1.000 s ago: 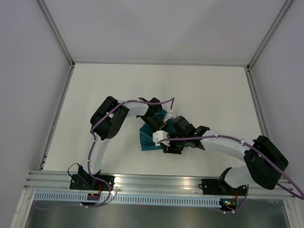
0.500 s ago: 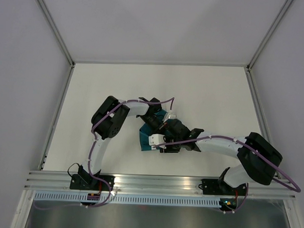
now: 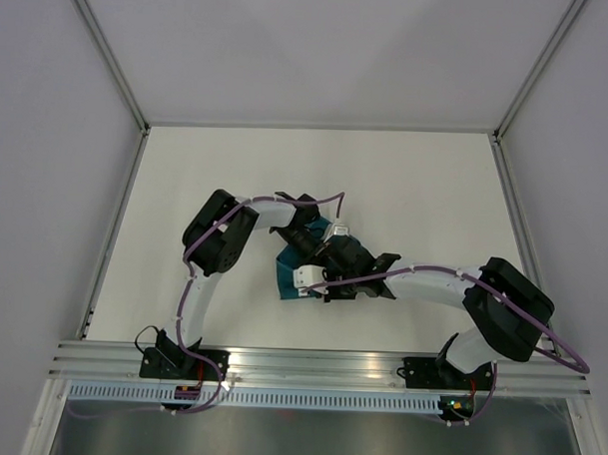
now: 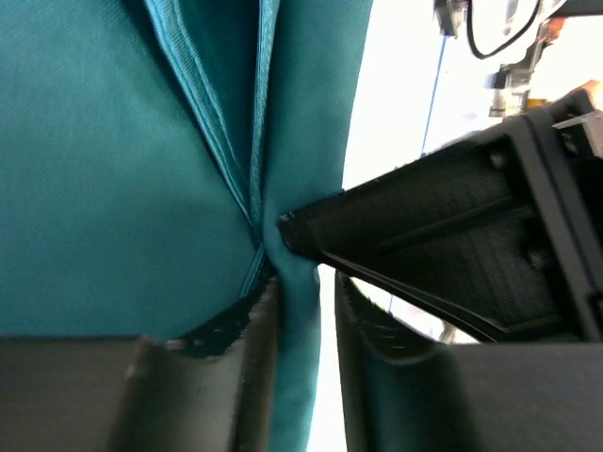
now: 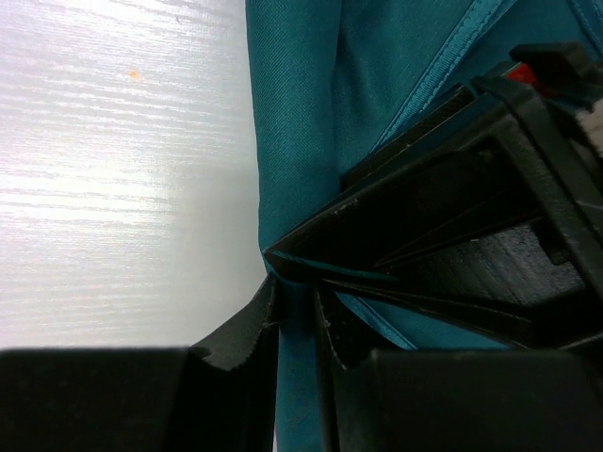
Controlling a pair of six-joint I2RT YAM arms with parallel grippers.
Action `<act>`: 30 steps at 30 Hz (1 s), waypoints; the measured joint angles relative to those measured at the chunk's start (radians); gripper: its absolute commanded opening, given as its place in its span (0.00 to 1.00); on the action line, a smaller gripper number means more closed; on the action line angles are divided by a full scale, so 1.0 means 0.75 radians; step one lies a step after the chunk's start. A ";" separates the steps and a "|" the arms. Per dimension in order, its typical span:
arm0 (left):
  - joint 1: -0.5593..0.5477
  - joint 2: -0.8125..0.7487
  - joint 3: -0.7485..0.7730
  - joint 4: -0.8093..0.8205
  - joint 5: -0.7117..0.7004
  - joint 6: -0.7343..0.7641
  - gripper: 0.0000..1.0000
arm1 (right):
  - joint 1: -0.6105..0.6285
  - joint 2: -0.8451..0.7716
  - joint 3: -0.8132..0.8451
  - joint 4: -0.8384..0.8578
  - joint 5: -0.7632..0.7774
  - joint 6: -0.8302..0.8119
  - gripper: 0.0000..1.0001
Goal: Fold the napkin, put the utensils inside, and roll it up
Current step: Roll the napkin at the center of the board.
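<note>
Right gripper (image 5: 294,299) pinches a fold of the teal napkin (image 5: 292,141) on the table (image 5: 113,188), left gripper (image 4: 303,287) narrow around the same fold, its hold unclear; folding seems underway, next needing the left gripper to move away while the right stays.

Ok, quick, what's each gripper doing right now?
Left gripper: around a napkin fold, grip cannot be told.
Right gripper: closed on the napkin.
</note>
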 measured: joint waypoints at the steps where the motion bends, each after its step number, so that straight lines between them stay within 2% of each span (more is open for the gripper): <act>1: 0.006 -0.001 0.003 -0.012 0.003 -0.001 0.40 | -0.001 0.007 0.010 -0.012 -0.002 0.001 0.07; 6: 0.048 -0.025 0.016 -0.035 -0.008 -0.002 0.48 | -0.026 0.055 0.080 -0.083 -0.049 -0.002 0.05; 14: 0.168 -0.149 0.020 0.130 -0.151 -0.111 0.49 | -0.120 0.140 0.200 -0.224 -0.210 -0.010 0.04; 18: 0.270 -0.275 -0.017 0.332 -0.282 -0.269 0.48 | -0.170 0.194 0.264 -0.298 -0.293 -0.013 0.04; 24: 0.418 -0.557 -0.203 0.668 -0.508 -0.452 0.48 | -0.250 0.320 0.413 -0.460 -0.432 -0.025 0.03; 30: 0.410 -0.859 -0.465 0.959 -0.711 -0.505 0.50 | -0.325 0.477 0.585 -0.656 -0.571 -0.054 0.03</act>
